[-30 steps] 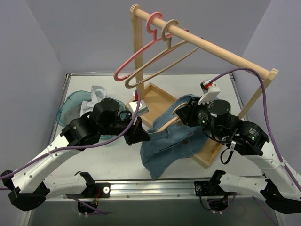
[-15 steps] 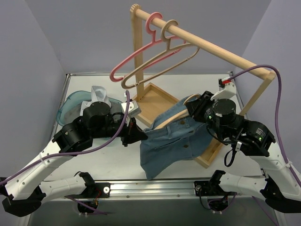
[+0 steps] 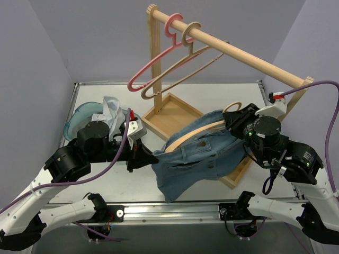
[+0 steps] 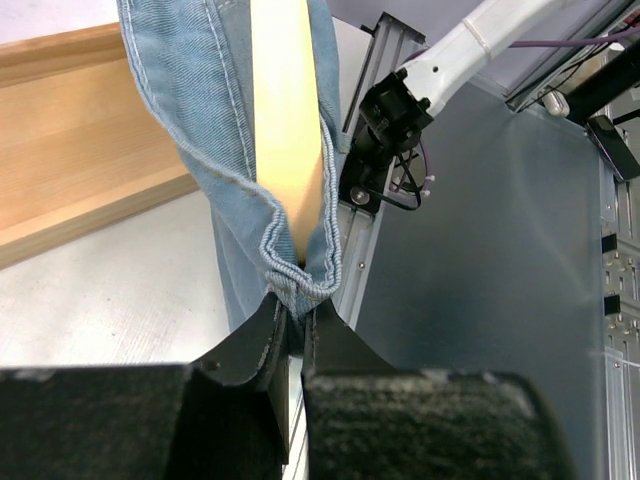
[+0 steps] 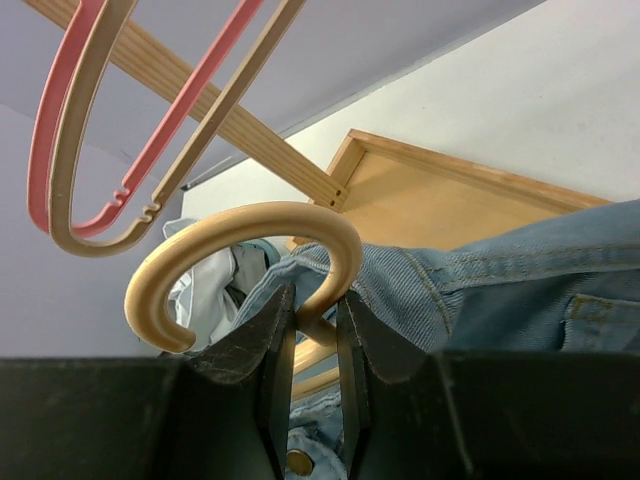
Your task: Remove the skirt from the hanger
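at the far left a teal tub [image 3: 76,123] with a white cloth [image 3: 109,108] in it sits on the table [image 3: 106,185], apart from the work. just right of it, the left gripper [image 4: 296,318] has its jaws pinched together on the hem-like edge of the denim skirt [image 3: 197,159], right where the fabric wraps the tip of the hanger [image 3: 192,133]; in the left wrist view the pale wood of that arm shows between the two folds of denim. the skirt hangs in the air between the two arms, over the near edge of the wooden tray [image 3: 168,112], its lower part drooping toward the table. it is on the hanger, stretched along it. at the right, the right gripper [image 5: 312,300] is clamped on the neck of the hanger just below its hook [image 5: 245,228]. above, a pink hanger [image 3: 153,62] and a beige one hang from the rail [image 3: 249,57], not involved.

the step in hand looks like stripping the waistband off the hanger end. the next move probably calls for the left arm to pull the pinched edge outward past the hanger tip while the right arm holds the hanger steady or draws it away. if the pinch has also caught the wood, the fabric may not slip free.
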`<state>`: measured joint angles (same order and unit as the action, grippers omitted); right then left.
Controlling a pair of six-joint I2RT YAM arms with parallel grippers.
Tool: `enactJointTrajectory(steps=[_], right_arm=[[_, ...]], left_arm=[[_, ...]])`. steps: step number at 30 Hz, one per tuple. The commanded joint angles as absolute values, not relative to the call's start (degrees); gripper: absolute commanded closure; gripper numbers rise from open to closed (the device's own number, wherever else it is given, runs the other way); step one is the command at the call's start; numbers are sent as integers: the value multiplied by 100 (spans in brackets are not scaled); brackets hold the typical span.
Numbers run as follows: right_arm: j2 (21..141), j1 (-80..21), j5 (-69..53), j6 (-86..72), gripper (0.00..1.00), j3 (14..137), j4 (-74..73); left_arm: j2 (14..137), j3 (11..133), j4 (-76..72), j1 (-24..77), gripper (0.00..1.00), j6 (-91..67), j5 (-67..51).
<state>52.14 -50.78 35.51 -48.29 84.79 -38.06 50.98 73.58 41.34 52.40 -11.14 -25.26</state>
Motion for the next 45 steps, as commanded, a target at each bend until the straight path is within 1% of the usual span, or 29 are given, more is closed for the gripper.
enactJointTrajectory(steps=[1, 3, 7, 10, 13, 15, 18, 20, 23, 26, 29, 30, 31, 33, 34, 36, 37, 39, 40, 41, 43, 44, 45], right_arm=[[5089, -5019, 4632, -4729, 100, 8736, -3551], [5080, -5019, 4614, -4763, 100, 8745, -3560], [4879, -5027, 4614, -4922, 100, 8675, -3446], [4825, -5027, 4492, -4939, 100, 8675, -3349], [4808, -5036, 4360, -4948, 100, 8675, -3296], [4738, -5036, 4150, -4774, 100, 8570, -2990], [4772, -5036, 3395, -4431, 100, 8420, -2428], [4921, -5045, 2674, -4307, 100, 8472, -2207], [5132, -5036, 1849, -4359, 100, 8473, -1891], [5220, -5036, 1181, -4456, 100, 8394, -1601], [5387, -5036, 600, -4421, 100, 8560, -1521], [5440, -5036, 502, -4412, 100, 8630, -1521], [5440, -5036, 423, -4360, 100, 8770, -1555], [5388, -5036, 387, -4272, 100, 8946, -1634], [5353, -5036, 413, -4228, 100, 9034, -1765], [5239, -5027, 518, -4070, 100, 9298, -1880], [5212, -5036, 536, -4008, 100, 9377, -1933], [5168, -5027, 545, -3859, 100, 9640, -2074], [5177, -5027, 528, -3815, 100, 9720, -2170], [5194, -5027, 519, -3736, 100, 9790, -2206], [5229, -5027, 562, -3657, 100, 9993, -2372], [5256, -5027, 589, -3621, 100, 10054, -2434], [5291, -5027, 606, -3560, 100, 10142, -2478]], left_arm=[[4861, 7242, 4676, 5238, 98, -1081, -2804], [4860, 7216, 4641, 5238, 98, -1081, -2838], [4974, 6971, 4474, 5247, 98, -1125, -3347], [4922, 6865, 4369, 5247, 98, -1142, -3209], [4852, 6671, 4052, 5247, 98, -1265, -3322], [4869, 6601, 3964, 5247, 98, -1327, -3253], [4956, 6548, 3780, 5247, 98, -1476, -2997], [5149, 6565, 3631, 5247, 98, -1564, -2918], [5491, 6732, 3385, 5238, 98, -1626, -2752], [5790, 7048, 3139, 5238, 98, -1722, -2322], [6150, 7627, 3277, 5221, 98, -1732, -1795], [6239, 7829, 3426, 5212, 98, -1644, -1445], [6336, 8301, 3602, 5203, 98, -1574, -1241], [6539, 8804, 4304, 5186, 98, -1381, -732], [6609, 9311, 4542, 5125, 98, -1310, -147], [6662, 9789, 5262, 4984, 98, -1179, 411], [6688, 10017, 5482, 4688, 98, -1160, 839], [6855, 10755, 6185, 4178, 98, -1152, 1028], [6977, 10975, 6475, 3601, 98, -1099, 994], [7039, 11317, 6556, 3342, 98, -1012, 897], [7154, 11626, 6670, 2876, 98, -958, 783], [7294, 11959, 6775, 2491, 98, -949, 608], [7356, 12110, 6802, 2348, 98, -941, 563]])
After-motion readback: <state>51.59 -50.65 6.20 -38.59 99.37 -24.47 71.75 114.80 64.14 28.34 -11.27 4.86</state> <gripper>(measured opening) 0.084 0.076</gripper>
